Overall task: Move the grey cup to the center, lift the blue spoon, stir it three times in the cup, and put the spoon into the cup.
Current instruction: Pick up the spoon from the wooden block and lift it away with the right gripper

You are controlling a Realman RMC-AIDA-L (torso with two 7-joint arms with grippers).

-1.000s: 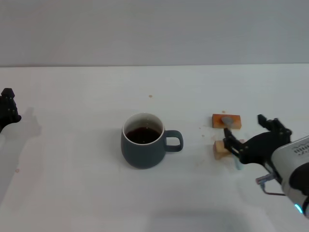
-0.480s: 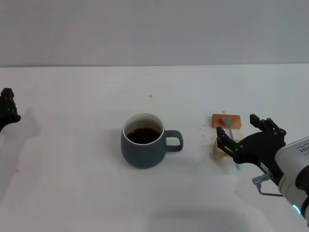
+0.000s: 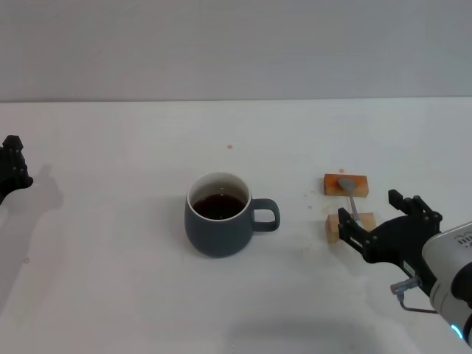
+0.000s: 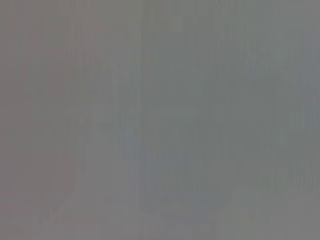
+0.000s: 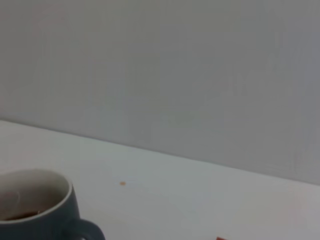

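White table (image 3: 110, 295); right gripper (image 3: 383, 221) hides only the lower end of the blue spoon (image 3: 349, 190) handle.

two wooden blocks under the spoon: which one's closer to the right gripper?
The paler block, nearer the robot: it sits right beside the open right gripper. The orange block lies farther back, under the bowl of the blue spoon.

No readable text, labels, brands or numbers appear anywhere (in any view).
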